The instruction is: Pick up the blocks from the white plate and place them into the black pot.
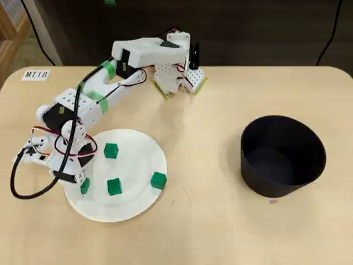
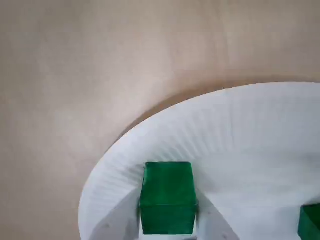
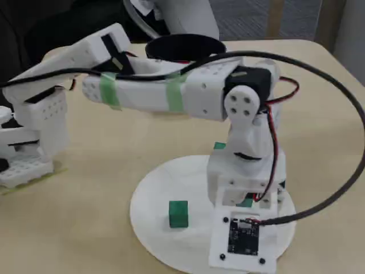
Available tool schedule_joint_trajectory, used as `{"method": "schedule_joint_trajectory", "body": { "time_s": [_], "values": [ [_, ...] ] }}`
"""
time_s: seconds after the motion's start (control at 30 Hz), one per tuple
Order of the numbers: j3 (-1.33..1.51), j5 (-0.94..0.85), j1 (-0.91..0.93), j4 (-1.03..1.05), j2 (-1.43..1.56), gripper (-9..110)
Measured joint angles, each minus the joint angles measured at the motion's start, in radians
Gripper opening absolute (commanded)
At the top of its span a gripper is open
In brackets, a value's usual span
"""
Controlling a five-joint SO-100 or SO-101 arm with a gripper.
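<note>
The white plate (image 1: 138, 204) lies at the table's left in the overhead view, with several green blocks on it. Three lie free (image 1: 111, 150) (image 1: 114, 186) (image 1: 158, 180). One more block (image 2: 167, 197) sits near the plate's rim (image 2: 150, 130) between my two white fingers (image 2: 120, 217), which press its sides. My gripper (image 1: 84, 186) is down at the plate's left edge, shut on that block. In the fixed view the wrist camera board hides the gripper (image 3: 245, 202), and a free block (image 3: 178, 213) shows on the plate (image 3: 151, 194). The black pot (image 1: 283, 155) stands far right, with no block showing inside.
The arm's base (image 1: 176, 77) stands at the table's back middle. A black cable (image 1: 22, 187) loops off the wrist left of the plate. A label reading MT18 (image 1: 36, 74) lies at the back left. Bare tabletop lies between plate and pot.
</note>
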Motion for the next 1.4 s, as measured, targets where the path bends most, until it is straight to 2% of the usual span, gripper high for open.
{"method": "schedule_joint_trajectory", "body": {
  "time_s": [0.13, 0.43, 0.73, 0.97, 1.13, 1.3, 1.4],
  "values": [
    [0.0, 0.014, 0.002, 0.0, 0.0, -2],
    [0.0, 0.021, 0.0, 0.0, 0.032, -2],
    [0.035, 0.078, -0.155, 0.011, 0.425, -2],
    [0.399, 0.124, -0.423, -0.021, 0.879, -2],
    [0.922, 0.232, -0.683, -0.296, 1.33, -2],
    [1.279, 0.282, -0.905, -0.431, 1.443, -2],
    [1.355, 0.295, -1.014, -0.477, 1.465, -2]
  ]
}}
